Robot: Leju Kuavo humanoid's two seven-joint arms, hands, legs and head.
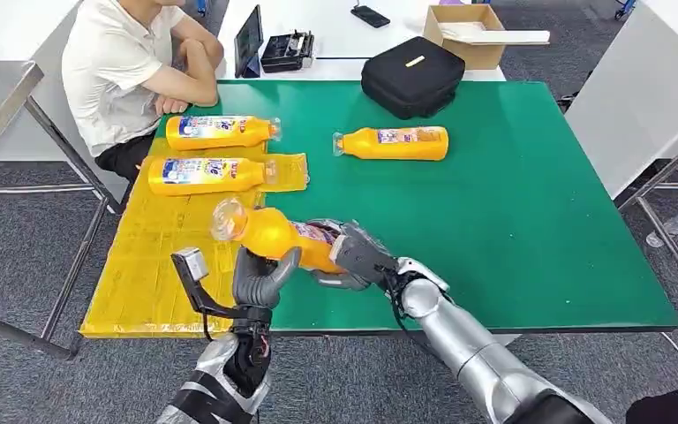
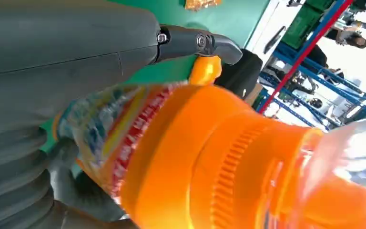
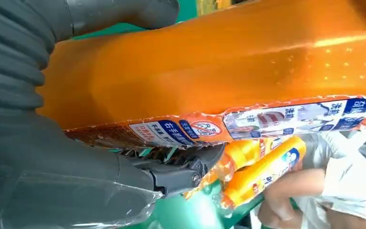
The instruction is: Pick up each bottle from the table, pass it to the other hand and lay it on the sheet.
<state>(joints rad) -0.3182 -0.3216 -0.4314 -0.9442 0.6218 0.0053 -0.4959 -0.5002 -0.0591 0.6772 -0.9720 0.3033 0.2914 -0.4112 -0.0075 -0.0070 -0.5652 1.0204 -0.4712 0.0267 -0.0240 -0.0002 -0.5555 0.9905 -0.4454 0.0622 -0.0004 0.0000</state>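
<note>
Orange detergent bottle (image 1: 275, 237) hangs above the table's (image 1: 530, 212) near edge, gripped by both the right robot hand (image 1: 353, 256) and left robot hand (image 1: 260, 278), beside the yellow sheet (image 1: 141, 265).

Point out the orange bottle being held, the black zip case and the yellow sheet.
Held orange plastic bottle (image 1: 269, 231), head view, bare body.
Black zip case (image 1: 412, 77), head view, top face.
Yellow sheet (image 1: 141, 283), head view, bare near part.
</note>
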